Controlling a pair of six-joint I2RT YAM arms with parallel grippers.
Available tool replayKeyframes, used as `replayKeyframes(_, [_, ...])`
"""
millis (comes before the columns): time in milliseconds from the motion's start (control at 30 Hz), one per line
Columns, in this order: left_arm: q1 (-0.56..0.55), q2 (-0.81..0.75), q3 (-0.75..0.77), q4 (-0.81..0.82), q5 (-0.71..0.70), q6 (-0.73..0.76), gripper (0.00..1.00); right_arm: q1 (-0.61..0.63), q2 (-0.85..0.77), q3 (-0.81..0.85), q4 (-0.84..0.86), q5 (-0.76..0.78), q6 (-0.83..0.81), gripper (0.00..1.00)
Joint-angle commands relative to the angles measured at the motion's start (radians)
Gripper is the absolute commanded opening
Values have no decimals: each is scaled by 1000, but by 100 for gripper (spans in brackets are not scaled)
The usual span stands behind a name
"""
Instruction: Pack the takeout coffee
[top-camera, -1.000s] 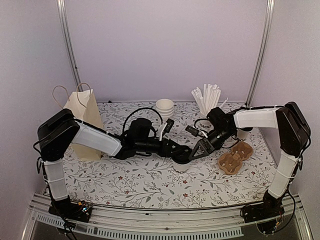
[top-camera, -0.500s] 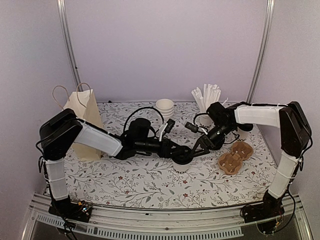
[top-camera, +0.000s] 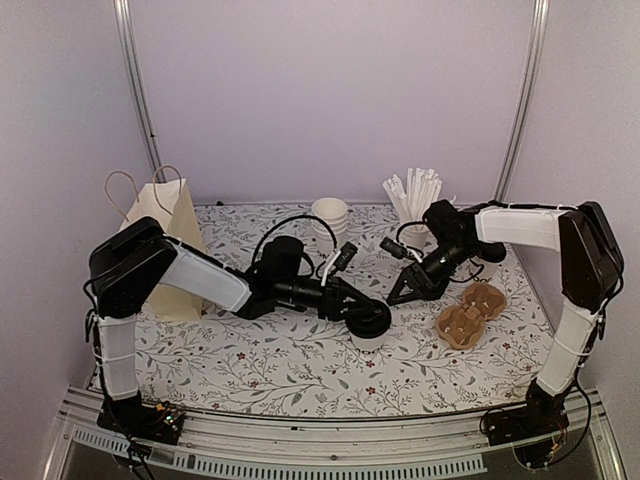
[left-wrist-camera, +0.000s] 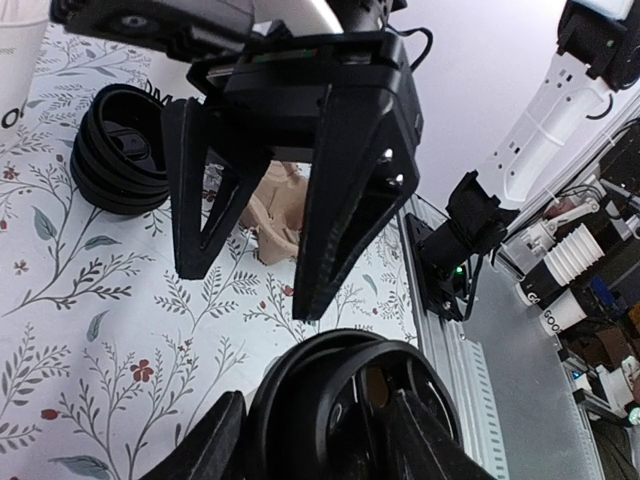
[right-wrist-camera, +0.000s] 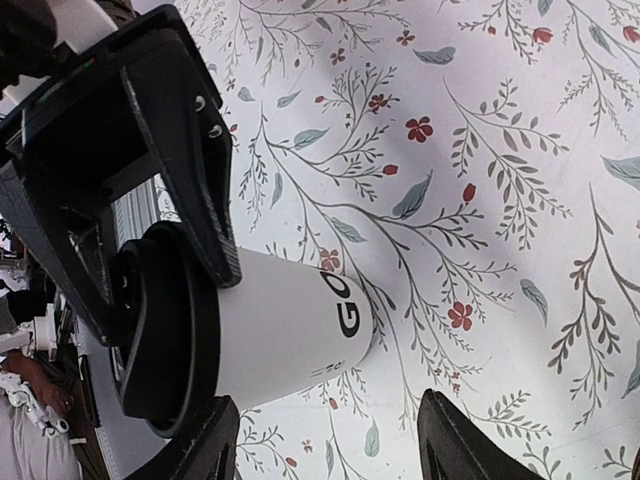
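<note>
Pinching one lidded takeout cup (right-wrist-camera: 285, 325) at its black top, the left gripper (top-camera: 368, 318) holds it upright on the table (top-camera: 280, 370), left of the single brown cup carrier (top-camera: 468, 312). Between cup and carrier the right gripper (top-camera: 403, 292) hangs spread and empty. Cup lettering shows only "GO".

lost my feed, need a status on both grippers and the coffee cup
Left gripper shut on lidded cup, upright on the table. Right gripper open, empty, facing the cup, just apart. Cup carrier farther right.
</note>
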Motion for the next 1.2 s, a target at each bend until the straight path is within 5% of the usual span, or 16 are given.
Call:
replayKeyframes(0, [-11,56,-20,-125,16,30,50,-2,51,4,14,11,7,63])
replayKeyframes(300, [-11,24,-6,-166,-17,29,50,-5,4,10,-24,-47,-21,66])
replayKeyframes(700, [-34,41,149,-460,-127,97,51,-12,-69,-67,-43,-137,-44,71])
replayKeyframes(1167, [-48,58,177,-546,-190,122,50,-31,-63,-101,-47,-137,-57,59])
